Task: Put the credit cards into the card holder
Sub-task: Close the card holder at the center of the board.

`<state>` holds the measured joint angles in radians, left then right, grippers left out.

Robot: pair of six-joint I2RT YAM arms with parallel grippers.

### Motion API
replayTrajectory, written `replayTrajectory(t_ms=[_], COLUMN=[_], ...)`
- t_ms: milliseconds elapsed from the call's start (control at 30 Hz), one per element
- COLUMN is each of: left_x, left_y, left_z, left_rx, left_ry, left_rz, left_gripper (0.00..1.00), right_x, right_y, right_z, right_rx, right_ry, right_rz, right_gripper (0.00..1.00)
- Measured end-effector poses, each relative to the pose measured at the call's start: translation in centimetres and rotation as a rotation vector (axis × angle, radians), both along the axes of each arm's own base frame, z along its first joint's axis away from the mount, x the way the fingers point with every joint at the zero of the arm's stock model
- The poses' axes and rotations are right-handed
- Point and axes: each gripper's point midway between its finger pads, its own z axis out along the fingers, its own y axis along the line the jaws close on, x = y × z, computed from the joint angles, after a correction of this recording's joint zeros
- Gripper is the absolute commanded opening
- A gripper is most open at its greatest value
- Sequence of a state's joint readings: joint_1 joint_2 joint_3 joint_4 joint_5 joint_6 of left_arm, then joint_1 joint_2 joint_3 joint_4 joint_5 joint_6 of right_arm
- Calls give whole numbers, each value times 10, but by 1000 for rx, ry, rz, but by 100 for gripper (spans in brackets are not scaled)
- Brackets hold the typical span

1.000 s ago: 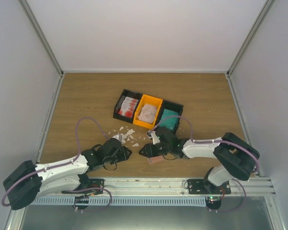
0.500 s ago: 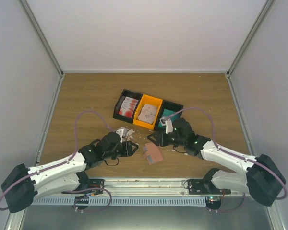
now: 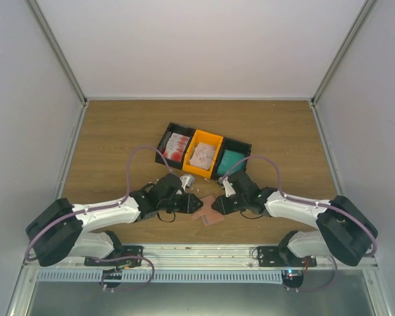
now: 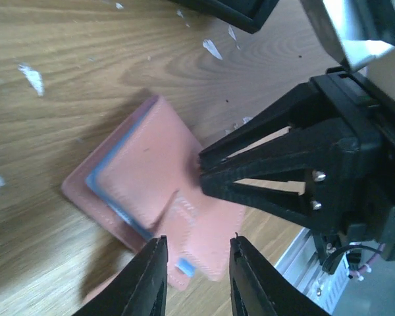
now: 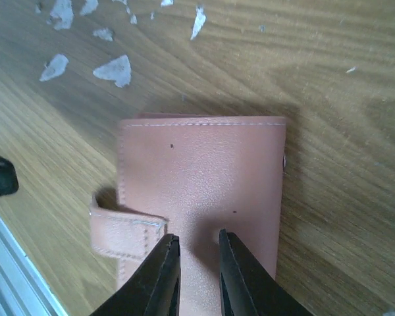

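Down at the near edge of the counter [image 3: 118, 131], the top view has the salmon card holder [image 3: 208, 212] lying flat between the left hand [image 3: 193, 204] and the right hand [image 3: 217, 205]. The credit cards [image 3: 176, 146] sit well apart in the black-and-orange tray [image 3: 162, 146], so I'd call this the opening-the-holder step.

Over to the left wrist: the left hand is parted and empty above the holder, the right hand's tips touch the cover's edge, and a blue card edge [image 4: 102, 194] peeks from under it.

Right wrist now: jaws a narrow slit apart with nothing between, plus the strap tab [image 5: 125, 234] and white scraps [image 5: 115, 69] in view. Next, I reckon, pin one side, lift the cover, then fetch a card.
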<state>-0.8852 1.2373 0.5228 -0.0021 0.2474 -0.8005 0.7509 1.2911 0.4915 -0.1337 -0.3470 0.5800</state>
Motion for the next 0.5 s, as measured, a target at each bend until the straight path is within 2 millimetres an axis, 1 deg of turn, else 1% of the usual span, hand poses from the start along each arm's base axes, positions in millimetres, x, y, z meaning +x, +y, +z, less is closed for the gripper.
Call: replayTrajectory(t_ms=[100, 300, 367, 467, 500], left_x=[-3, -5, -5, -7, -8], left_y=[-10, -19, -18, -16, -16], left_z=[-7, -22, -31, -47, -52], left_rx=[-19, -21, -3, 33, 43], left_ry=[19, 50, 67, 99, 108], left_rz=[-47, -82, -82, -80, -80], left_gripper=[28, 27, 25, 22, 20], right_x=[-3, -1, -2, -2, -1], right_y=[1, 5, 5, 6, 6], right_z=[-9, -11, -11, -6, -3], right_rx=[-19, -22, -20, -9, -3], right_ry=[16, 19, 18, 12, 4], right_rz=[12, 17, 19, 16, 11], right_gripper=[18, 20, 23, 32, 36])
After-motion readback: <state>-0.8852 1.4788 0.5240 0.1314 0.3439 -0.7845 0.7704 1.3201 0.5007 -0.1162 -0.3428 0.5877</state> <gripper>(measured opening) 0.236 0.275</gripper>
